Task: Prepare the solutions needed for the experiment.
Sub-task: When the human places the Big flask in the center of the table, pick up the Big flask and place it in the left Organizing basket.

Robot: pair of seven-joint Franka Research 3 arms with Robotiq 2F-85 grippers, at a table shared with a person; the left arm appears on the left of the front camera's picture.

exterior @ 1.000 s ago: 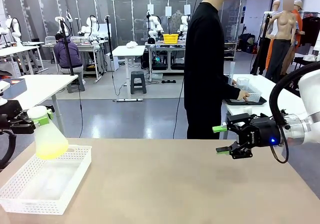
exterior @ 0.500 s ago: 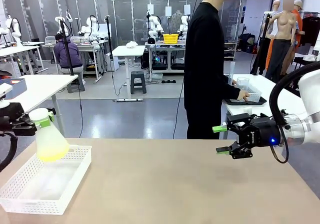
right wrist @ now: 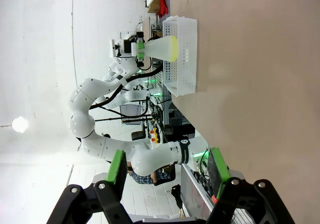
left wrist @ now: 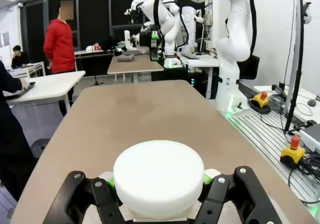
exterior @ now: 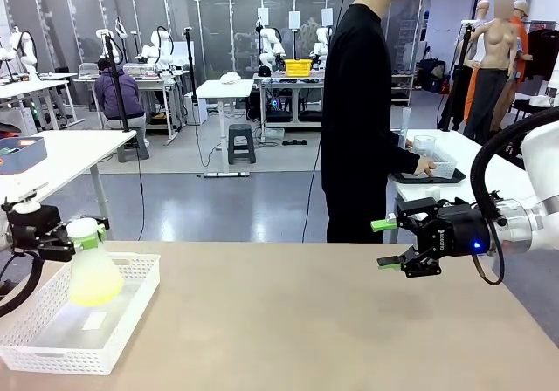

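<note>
Left fingers clamped on a flask's neck; right fingers spread, holding nothing.

The left fingers pinch the white-capped flask neck from both sides (green pads flank the cap in the wrist view); the flask hangs upright over the white basket at the desk's left end, its base down inside the basket walls. The solutions lie as a shallow yellow-green layer in its bottom. The right fingers hover over the desk's right edge, well apart from the basket.
</note>
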